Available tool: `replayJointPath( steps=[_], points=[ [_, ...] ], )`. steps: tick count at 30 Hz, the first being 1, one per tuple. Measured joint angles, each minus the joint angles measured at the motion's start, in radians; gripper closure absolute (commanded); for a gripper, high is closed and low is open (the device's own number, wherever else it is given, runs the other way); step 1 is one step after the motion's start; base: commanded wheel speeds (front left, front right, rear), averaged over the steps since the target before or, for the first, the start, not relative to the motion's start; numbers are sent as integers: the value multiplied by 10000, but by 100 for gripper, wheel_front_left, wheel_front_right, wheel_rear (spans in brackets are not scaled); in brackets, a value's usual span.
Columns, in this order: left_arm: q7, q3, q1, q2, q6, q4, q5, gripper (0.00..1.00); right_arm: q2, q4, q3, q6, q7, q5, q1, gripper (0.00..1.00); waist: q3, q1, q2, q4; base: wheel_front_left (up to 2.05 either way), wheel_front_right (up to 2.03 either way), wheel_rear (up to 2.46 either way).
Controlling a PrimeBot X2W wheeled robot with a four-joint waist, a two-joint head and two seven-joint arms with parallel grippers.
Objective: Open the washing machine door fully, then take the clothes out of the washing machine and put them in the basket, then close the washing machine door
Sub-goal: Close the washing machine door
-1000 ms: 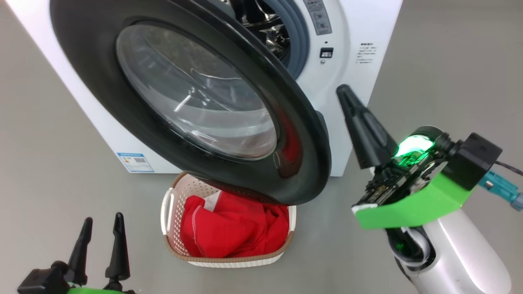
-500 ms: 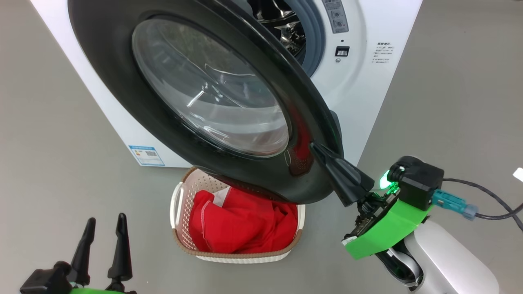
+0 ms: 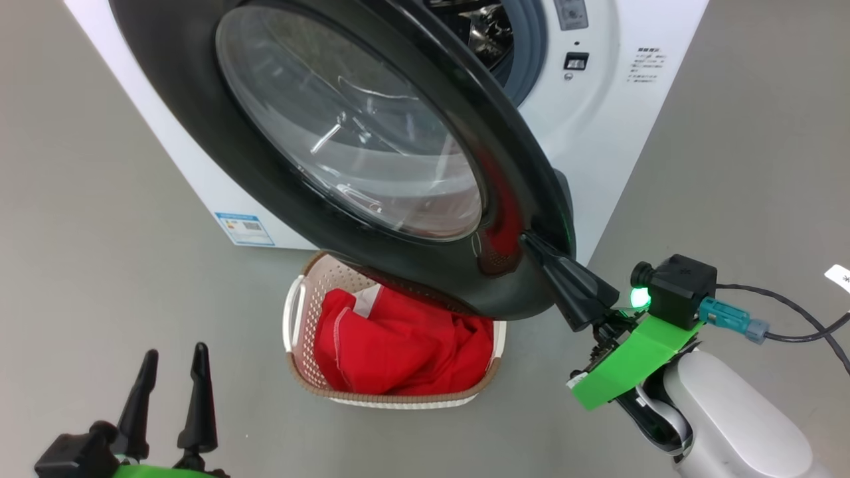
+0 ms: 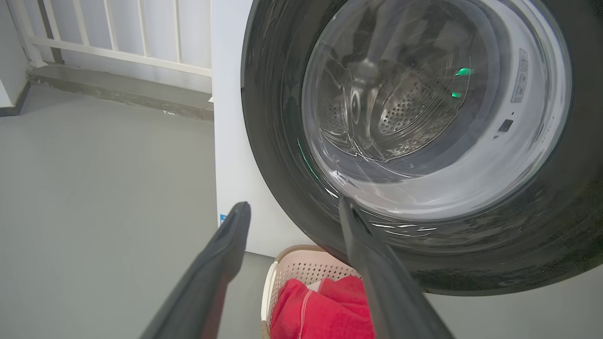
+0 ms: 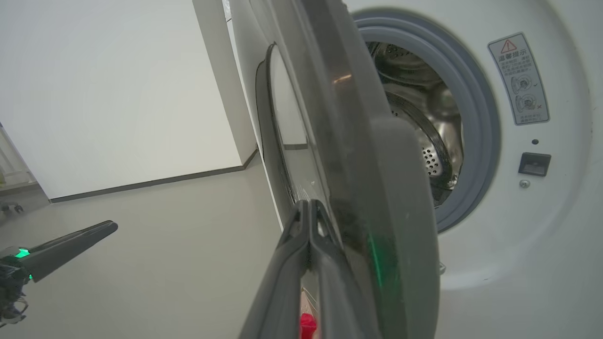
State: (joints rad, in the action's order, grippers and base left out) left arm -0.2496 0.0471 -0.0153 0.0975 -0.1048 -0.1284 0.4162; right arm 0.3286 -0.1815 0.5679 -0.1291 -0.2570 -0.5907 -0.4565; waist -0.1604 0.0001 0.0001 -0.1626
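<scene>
Red clothes (image 3: 405, 352) sit bunched in the basket (image 3: 398, 396). It stands on the floor just in front of the washing machine (image 3: 611, 153), partly under the lower edge of the washing machine door (image 3: 219, 166). Drum (image 5: 443, 108) shows bare steel and no fabric, as far as the gap and the glass let me see. So opening and unloading read as done, and closing is what's left.

Door hangs part-open, well off the grey rubber ring (image 5: 476, 122), not yet shut. Right jaws are pressed flat together with nothing between them. Their tips are at the door's glossy outer face near its free edge. It looks like contact, a push rather than a grab. Left jaws are spread wide and empty, low at the near left, apart from basket and door.

Judgement: late stage, final step in hand. The door has to swing the rest of the way and latch. Its lower edge passes close over the basket rim, and I can't tell if it clears.
</scene>
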Motion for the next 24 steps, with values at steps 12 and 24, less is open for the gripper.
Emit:
replayJointPath(
  steps=[12, 24],
  points=[
    [0, -15, -228, -40, -67, -21, -31, 0, 69, -489, -403, -2, 0, -2, -194, 100, -389, 0, 0, -216, 0, 0, 0],
    [0, 105, -740, -71, -144, -19, -102, 0, 412, -1057, -800, -2, 0, -4, -1041, 100, -1108, 0, 0, -399, 0, 0, 0]
  ],
)
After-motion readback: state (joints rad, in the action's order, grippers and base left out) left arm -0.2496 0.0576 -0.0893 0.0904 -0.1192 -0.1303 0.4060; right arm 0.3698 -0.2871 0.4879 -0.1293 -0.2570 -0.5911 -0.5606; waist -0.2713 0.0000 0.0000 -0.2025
